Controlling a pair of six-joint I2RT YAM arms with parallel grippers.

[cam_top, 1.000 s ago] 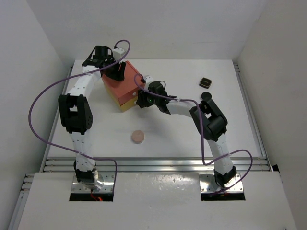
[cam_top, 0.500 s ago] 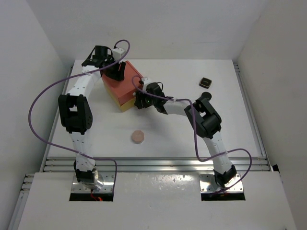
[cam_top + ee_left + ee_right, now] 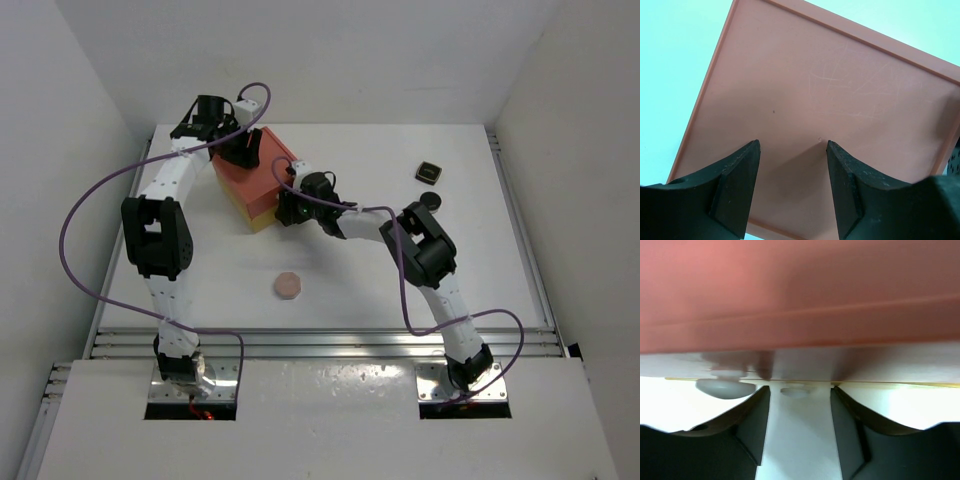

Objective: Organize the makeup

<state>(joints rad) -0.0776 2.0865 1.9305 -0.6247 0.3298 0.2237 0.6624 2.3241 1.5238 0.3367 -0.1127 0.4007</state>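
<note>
**Makeup compacts loose on the table, both pincers at the drawer box**

Seen from above, the peach octagonal compact (image 3: 288, 285) lies on the table (image 3: 480, 260) near the front. The black square compact (image 3: 428, 171) and black round compact (image 3: 432, 200) lie close together at the far right. The left pincer (image 3: 238, 150) is set over the orange drawer box (image 3: 265, 175), and the right pincer (image 3: 290, 208) is held at its yellow front.

At the left wrist, the fingers (image 3: 735, 185) are spread apart above the box top, with nothing between them.

At the right wrist, the fingers (image 3: 752, 427) stand apart, and a small pale knob (image 3: 796, 391) is seen between the tips, ungripped.
</note>
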